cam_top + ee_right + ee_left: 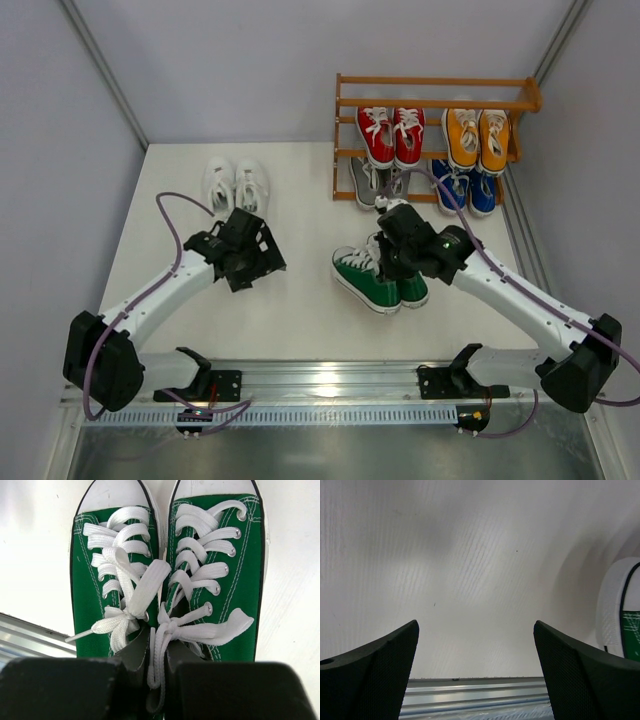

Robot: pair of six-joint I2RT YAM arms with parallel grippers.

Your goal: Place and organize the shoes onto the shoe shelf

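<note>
- Reaching forward from its base with the elbow bent, the left arm hangs its left tool over bare tabletop, near the white shoes; its fingers are spread wide.
- Right arm angled inward to mid-table, right tool at the heel end of the green shoes (side by side, held up off the tabletop, just in front of the shoe shelf).
- Right wrist view only: fingers pressed close, pinching the pair's adjoining inner collars, hidden overhead by the tool's body.
- Overhead view only: red shoes and orange shoes on the middle tier, grey shoes and blue shoes on the lowest.
- Left wrist view only: a white toe cap at its right edge.
</note>
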